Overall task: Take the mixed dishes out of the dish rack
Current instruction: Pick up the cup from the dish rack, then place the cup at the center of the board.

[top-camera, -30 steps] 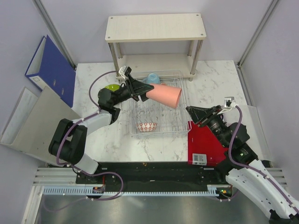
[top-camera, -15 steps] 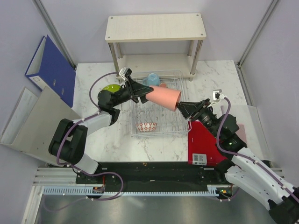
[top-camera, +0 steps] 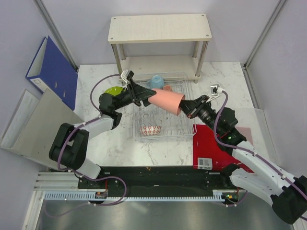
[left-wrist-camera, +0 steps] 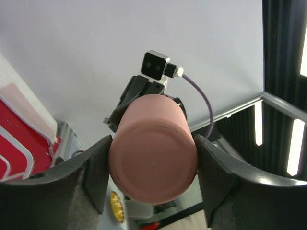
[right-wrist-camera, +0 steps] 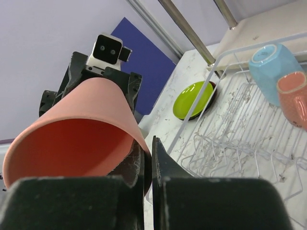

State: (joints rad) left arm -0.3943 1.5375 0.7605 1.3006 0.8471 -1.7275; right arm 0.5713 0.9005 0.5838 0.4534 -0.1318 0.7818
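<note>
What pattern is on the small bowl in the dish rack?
The small bowl has a red-and-white pattern on its outside, seen best in the top external view.

1. A beige two-tier wooden shelf stands at the back of the white marble-patterned surface. Both of its boards are bare. In the right wrist view its metal-looking legs rise at the top.
2. A blue ring binder stands on edge, opened in a V, off the surface's left rear corner.
3. A grey folder lies open and slanted, just in front of the binder.
4. A flat red folder lies on the right front of the surface, with a white label at its near corner.
5. A pale translucent sheet lies to the right of the red folder.
6. A slotted aluminium rail runs along the near edge.
</note>
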